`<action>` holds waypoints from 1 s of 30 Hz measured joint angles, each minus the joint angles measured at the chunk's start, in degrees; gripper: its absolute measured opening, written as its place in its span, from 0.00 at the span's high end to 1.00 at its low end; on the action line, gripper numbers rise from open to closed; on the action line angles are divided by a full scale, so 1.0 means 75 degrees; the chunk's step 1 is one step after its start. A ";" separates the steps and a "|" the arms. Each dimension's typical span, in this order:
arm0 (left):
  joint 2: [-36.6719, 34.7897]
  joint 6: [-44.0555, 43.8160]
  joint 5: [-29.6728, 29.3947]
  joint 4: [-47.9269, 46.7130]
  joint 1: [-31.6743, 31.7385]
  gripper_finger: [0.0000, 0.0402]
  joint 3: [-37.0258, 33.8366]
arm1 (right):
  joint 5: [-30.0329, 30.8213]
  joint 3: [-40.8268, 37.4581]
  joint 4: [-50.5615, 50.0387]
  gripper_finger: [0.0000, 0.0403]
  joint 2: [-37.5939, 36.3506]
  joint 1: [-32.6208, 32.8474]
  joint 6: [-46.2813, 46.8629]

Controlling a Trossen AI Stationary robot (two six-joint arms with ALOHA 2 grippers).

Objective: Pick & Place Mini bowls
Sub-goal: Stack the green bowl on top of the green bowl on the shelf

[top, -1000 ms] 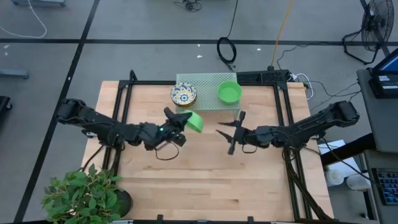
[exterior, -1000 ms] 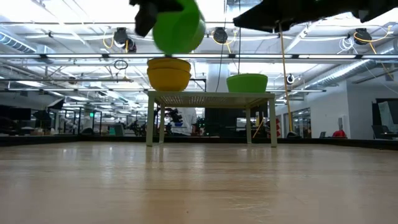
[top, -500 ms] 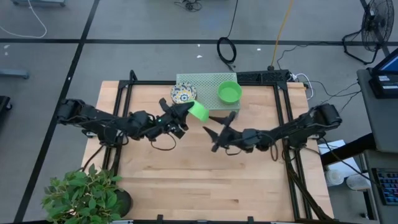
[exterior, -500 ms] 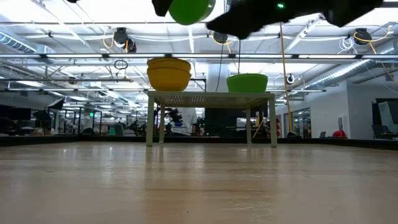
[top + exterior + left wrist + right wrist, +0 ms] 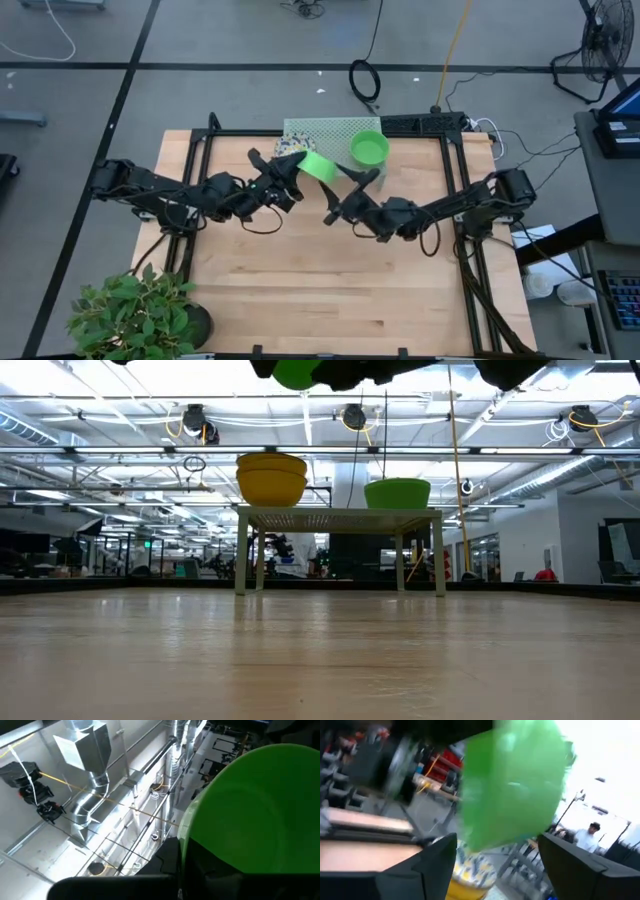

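Note:
My left gripper (image 5: 293, 172) is shut on a plain green mini bowl (image 5: 319, 165), high above the table by the near edge of the pale green mesh rack (image 5: 330, 130). The low view shows that bowl (image 5: 297, 372) at the picture's top. On the rack rest a stack of floral bowls (image 5: 289, 150), partly hidden by the left gripper, and a green bowl (image 5: 369, 148). My right gripper (image 5: 347, 197) is open just right of and nearer than the held bowl. In its wrist view the bowl (image 5: 515, 785) shows blurred ahead of its spread fingers (image 5: 435, 865). My left gripper holds the green bowl at its rim (image 5: 186, 845), on the side toward the table's left, and comes at it slanting from the left and upward. The bowl is lifted clear and tipped on its side, its hollow (image 5: 250, 810) facing the wrist camera.
The black frame rails (image 5: 200, 170) run along the table's left and right sides. A potted plant (image 5: 135, 315) stands at the near left corner. The wooden tabletop (image 5: 320, 280) stretches bare below both arms.
My left gripper has carried the green bowl up and toward the far edge, to the rack's near side, tipping it further. My right gripper has moved left and toward the far edge, closing in on the held bowl, and has stayed open.

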 joint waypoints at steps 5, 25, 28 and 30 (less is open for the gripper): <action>0.0068 -0.0169 -0.0101 -0.0271 0.0013 0.98 -0.0039 | -0.0275 0.0038 0.0525 0.37 -0.0207 0.0019 -0.0322; 0.0032 -0.0843 -0.0040 -0.0187 0.0054 0.94 -0.0023 | 0.0724 0.0029 0.0547 0.63 -0.0214 -0.0019 -0.0868; 0.0032 -0.1236 -0.0087 -0.0219 0.0059 0.94 -0.0023 | 0.0830 0.0029 0.0630 0.75 -0.0223 -0.0026 -0.1049; 0.0032 -0.1578 -0.0184 -0.0268 0.0064 0.95 -0.0023 | 0.0895 0.0029 0.0647 0.82 -0.0223 -0.0040 -0.1134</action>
